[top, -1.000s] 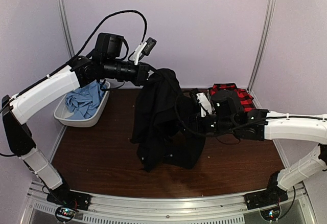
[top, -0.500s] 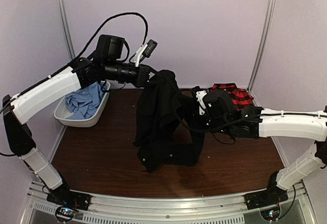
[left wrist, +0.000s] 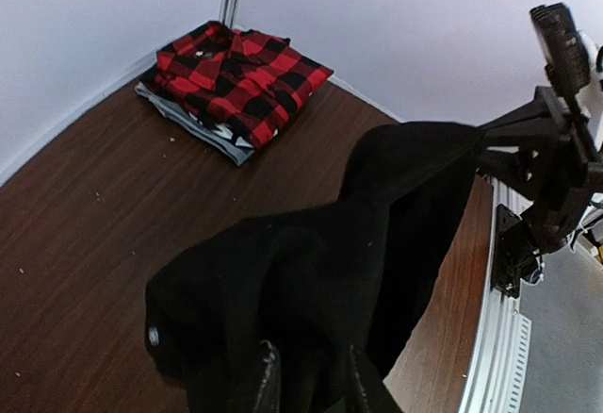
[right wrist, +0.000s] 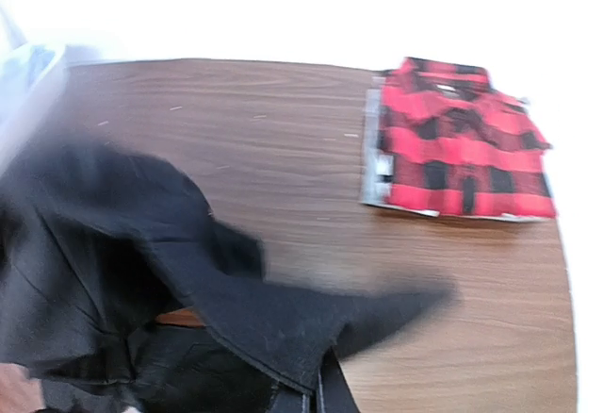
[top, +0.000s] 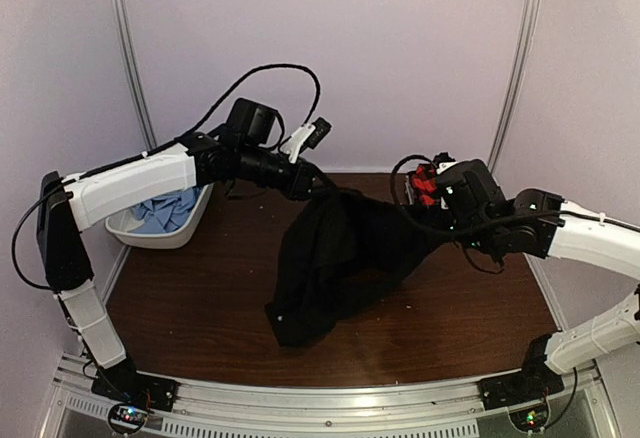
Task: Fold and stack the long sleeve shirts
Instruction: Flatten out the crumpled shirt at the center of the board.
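**A:** Start at the left. What sits there?

**B:** A white bin (top: 150,240) at about 9 o'clock on the table (top: 200,308), with the light blue shirt (top: 160,216) crumpled inside it.

**A:** And the left arm?

**B:** It rises from its base at 7 o'clock, bends sharply, and stretches almost level over the bin toward the table's middle. The left gripper (left wrist: 306,389) hangs in the air, its fingers (left wrist: 265,382) pinching a bunch of the black shirt (top: 340,258).

**A:** How does that shirt hang?

**B:** It is strung between the two grippers and sags. Its long lower end drops toward 6 o'clock and seems to reach the wood near the centre.

**A:** The right arm?

**B:** It comes in from 3 o'clock with the forearm angled inward and the wrist raised. The right gripper (left wrist: 485,135) has its fingers pressed onto a corner of the black cloth. Its own camera view is blurred.

**A:** And farther right?

**B:** The plaid shirt (right wrist: 462,140) lies folded at 1 o'clock by the far wall, on a paler folded garment (left wrist: 212,135), apart from the black shirt.
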`<action>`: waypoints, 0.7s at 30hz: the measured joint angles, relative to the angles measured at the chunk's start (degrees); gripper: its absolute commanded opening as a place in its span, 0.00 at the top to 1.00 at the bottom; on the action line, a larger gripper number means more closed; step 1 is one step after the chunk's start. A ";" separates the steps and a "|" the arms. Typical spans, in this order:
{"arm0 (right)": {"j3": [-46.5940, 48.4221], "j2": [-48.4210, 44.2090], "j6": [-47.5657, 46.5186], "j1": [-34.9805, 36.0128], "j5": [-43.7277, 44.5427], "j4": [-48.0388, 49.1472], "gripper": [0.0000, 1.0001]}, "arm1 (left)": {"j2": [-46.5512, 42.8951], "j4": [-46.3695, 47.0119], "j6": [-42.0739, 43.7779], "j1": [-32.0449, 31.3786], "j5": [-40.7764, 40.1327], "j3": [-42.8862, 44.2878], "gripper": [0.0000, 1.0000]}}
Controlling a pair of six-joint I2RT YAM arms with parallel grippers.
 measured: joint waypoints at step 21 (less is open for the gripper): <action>2.75 -7.96 -2.93 -9.81 0.79 -10.25 1.00 | 2.82 7.45 7.23 -5.55 1.40 -14.47 0.19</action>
